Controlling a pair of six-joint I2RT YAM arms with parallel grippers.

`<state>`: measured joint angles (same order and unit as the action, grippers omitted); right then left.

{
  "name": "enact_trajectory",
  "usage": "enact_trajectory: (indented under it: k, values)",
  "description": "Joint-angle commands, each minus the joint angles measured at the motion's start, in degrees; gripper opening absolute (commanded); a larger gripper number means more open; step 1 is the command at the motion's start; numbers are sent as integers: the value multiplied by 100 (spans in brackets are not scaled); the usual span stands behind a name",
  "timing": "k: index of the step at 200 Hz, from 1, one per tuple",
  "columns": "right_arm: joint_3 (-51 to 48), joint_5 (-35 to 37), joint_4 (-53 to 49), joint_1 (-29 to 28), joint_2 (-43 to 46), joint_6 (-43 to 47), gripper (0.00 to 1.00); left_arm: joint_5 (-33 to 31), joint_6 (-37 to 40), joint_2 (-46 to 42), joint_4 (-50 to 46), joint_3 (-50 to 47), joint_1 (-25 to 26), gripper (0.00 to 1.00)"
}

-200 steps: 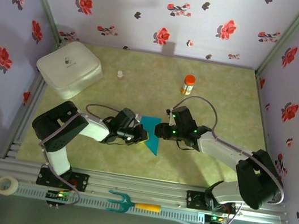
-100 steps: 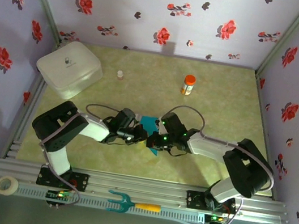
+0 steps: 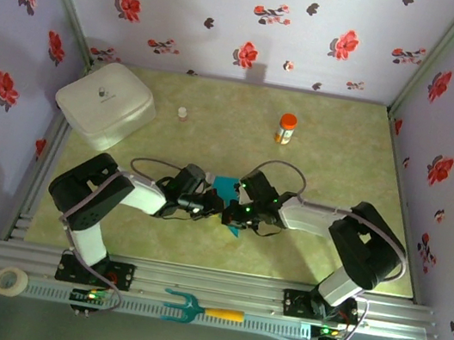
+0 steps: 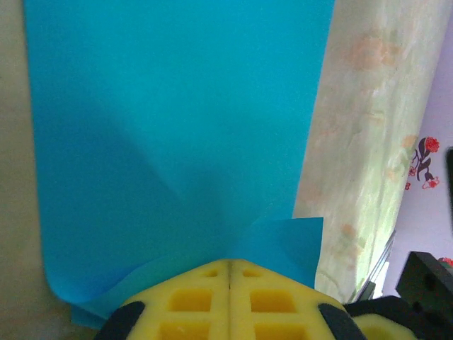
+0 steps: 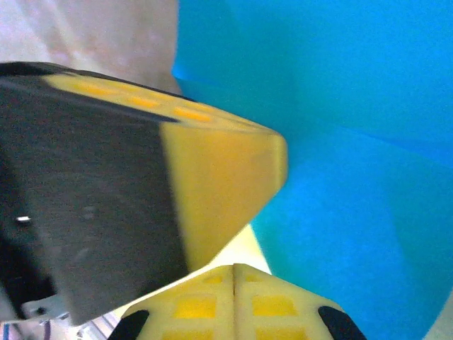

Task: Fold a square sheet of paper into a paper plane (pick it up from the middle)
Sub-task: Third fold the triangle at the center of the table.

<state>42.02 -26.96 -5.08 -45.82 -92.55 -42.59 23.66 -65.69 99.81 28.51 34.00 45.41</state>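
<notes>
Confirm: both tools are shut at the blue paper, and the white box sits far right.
Wrong: the box sits far left, as the top view shows. The left tool and right tool are shut at the paper.

Even overhead light, soft shadows; the square sheet of paper (image 4: pixel 177 127) looks slightly blurred close-up.

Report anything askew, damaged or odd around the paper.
The square sheet of paper is not lying flat. It puckers into creases where the shut left tool pinches its edge, and the corners beside that tool curl. The right tool is shut close by. Nothing looks torn or spilled.
</notes>
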Motion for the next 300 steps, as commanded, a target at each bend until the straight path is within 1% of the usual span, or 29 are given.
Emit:
enact_trajectory:
  k: [1,62,154,184,195,211,258,280,300]
  values:
    - [40,186,-283,-40,-64,86,0,-47,124,179,-175,-67,39,0]
    - [-127,178,-306,-23,28,111,0,-59,134,196,-213,-48,42,0]
    - [-612,47,-21,88,269,9,2,-83,140,262,-330,-46,12,0]
    - [-545,-81,15,109,466,92,4,-77,152,256,-361,-29,13,0]
    - [-456,-128,-20,44,579,218,5,-81,162,258,-398,-6,13,0]
    - [-324,-11,-217,-85,725,413,5,-77,162,276,-400,18,13,0]
    - [-171,-32,-372,-255,356,526,5,-67,168,278,-416,28,12,0]
    - [-208,204,-433,-225,256,512,4,-65,167,256,-426,26,12,0]
    - [-322,126,-241,-160,266,443,4,-69,179,251,-434,23,13,0]
